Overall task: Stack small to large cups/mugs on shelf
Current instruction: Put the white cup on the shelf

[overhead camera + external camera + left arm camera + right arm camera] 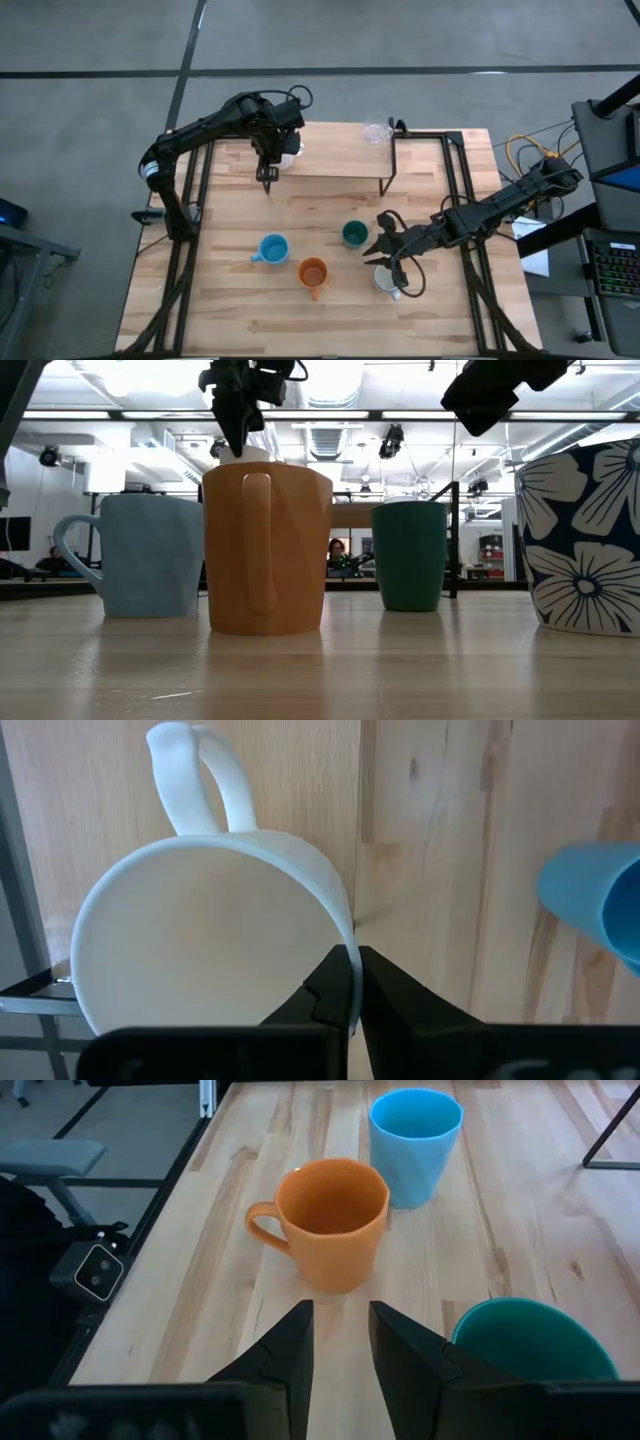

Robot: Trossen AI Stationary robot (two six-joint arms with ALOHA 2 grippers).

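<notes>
A white mug (290, 155) stands on the left end of the light-wood shelf (340, 155), close to the shelf's edge. A tiny clear glass (375, 131) stands near the shelf's right end. My left gripper (352, 965) is shut and points down at the white mug's rim. On the table below stand the light blue mug (272, 248), the orange mug (313, 272), the teal cup (354, 234) and a flower-patterned mug (585, 540). My right gripper (340, 1320) hovers nearly shut above the table beside the teal cup, with nothing between its fingers. My left gripper comes from above, its shut fingertips (330, 982) at the white mug's rim (345, 935) on the side away from the handle (200, 770). I cannot tell whether they touch it. The mug stands upright on the shelf.
Black metal rails (465, 200) run along both sides of the table. The shelf's black leg (385, 185) stands near the table's middle. Cables and a keyboard (615, 265) lie off the right edge. Bare wood (250, 320) lies along the near edge.
</notes>
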